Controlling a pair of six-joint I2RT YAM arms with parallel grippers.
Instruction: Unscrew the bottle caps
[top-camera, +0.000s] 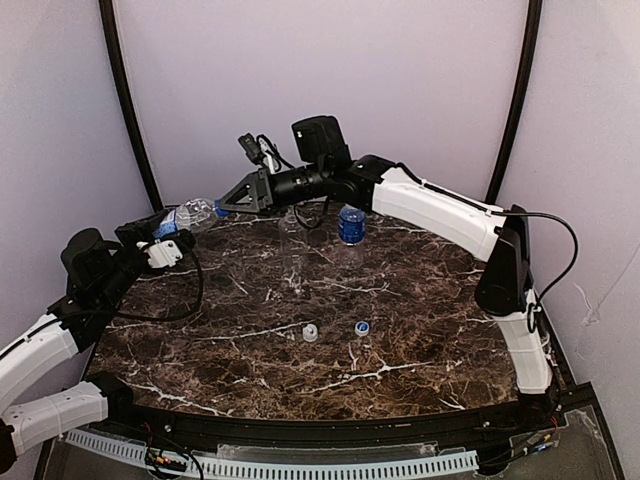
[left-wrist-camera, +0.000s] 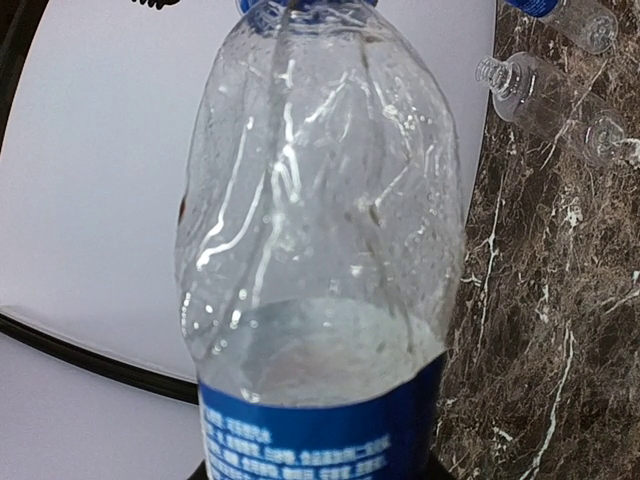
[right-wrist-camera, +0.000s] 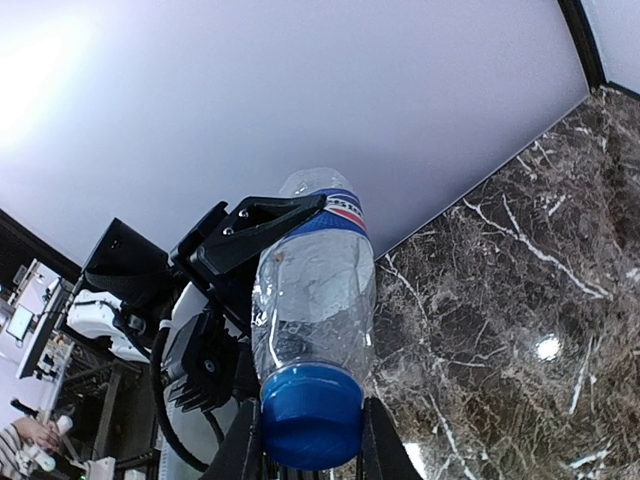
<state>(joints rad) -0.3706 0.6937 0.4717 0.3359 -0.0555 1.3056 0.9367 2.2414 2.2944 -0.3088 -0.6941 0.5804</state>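
My left gripper (top-camera: 165, 228) is shut on the body of a clear bottle (left-wrist-camera: 320, 220) with a blue Pepsi-style label and holds it tilted above the table's far left edge. My right gripper (right-wrist-camera: 312, 440) is shut on that bottle's blue cap (right-wrist-camera: 312, 412), one finger on each side; it also shows in the top view (top-camera: 222, 207). A loose white cap (top-camera: 310, 333) and a loose blue cap (top-camera: 362, 327) lie mid-table. A blue-labelled bottle (top-camera: 351, 225) stands at the back. An unlabelled bottle (left-wrist-camera: 520, 85) with a bare neck shows in the left wrist view.
The dark marble table (top-camera: 420, 300) ends at a pale wall (top-camera: 400, 90) just behind the held bottle. The right arm (top-camera: 440, 210) stretches across the back of the table, above the standing bottle. The left arm's cable (top-camera: 190, 290) loops over the table's left side.
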